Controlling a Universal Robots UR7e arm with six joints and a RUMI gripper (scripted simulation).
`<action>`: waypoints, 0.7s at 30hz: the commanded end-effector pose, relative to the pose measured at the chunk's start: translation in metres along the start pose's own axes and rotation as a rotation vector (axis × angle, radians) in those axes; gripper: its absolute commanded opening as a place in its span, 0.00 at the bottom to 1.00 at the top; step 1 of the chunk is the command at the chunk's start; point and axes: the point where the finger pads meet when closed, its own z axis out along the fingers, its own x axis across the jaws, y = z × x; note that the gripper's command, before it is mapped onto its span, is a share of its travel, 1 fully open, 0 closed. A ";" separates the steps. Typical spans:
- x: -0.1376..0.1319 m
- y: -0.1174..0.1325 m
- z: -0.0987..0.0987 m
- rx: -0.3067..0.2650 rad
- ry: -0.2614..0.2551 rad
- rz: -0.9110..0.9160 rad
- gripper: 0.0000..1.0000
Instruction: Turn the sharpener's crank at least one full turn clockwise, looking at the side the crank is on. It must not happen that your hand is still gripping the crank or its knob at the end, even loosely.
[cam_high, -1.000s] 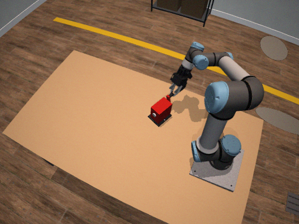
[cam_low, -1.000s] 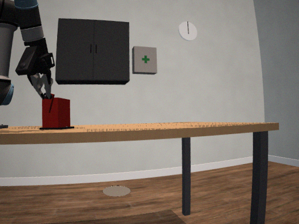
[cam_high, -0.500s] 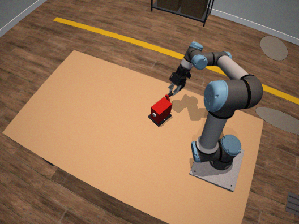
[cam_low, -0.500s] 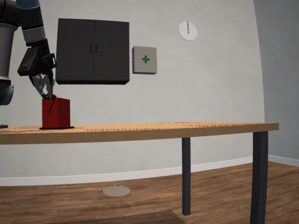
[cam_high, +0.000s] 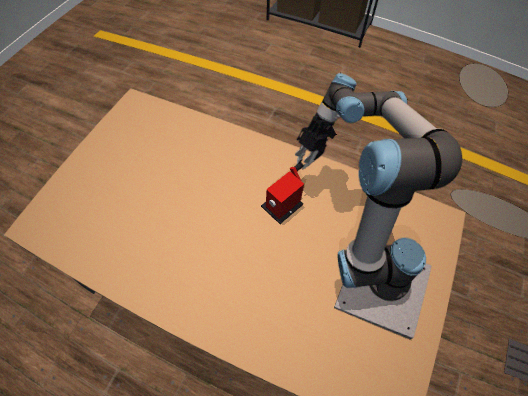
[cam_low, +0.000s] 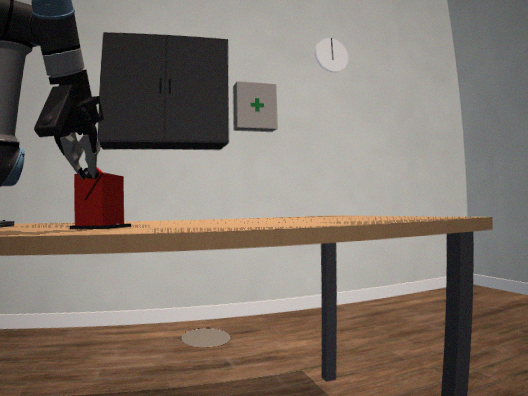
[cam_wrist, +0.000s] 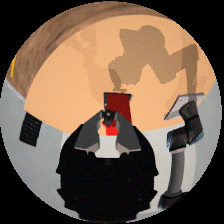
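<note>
Sharpener (cam_high: 285, 193): matt red body, plastic-looking, on dark flat base. Counter (cam_high: 150, 210) was smooth pale wood, matt. Floor (cam_high: 60, 65): dark grainy planks. Arm base plate (cam_high: 350, 306) looked grey speckled metal.

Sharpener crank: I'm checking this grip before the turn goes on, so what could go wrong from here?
The gripper is shut on just the small crank handle, so it could slip out mid-turn. The sharpener stands on a small dark base with nothing visibly bracing it, so cranking may drag or tip it.
</note>
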 end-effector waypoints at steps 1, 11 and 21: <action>-0.005 -0.001 0.002 0.002 -0.001 -0.002 0.09; -0.010 -0.004 0.007 0.002 -0.001 -0.002 0.09; -0.014 -0.007 0.013 0.001 0.000 -0.001 0.09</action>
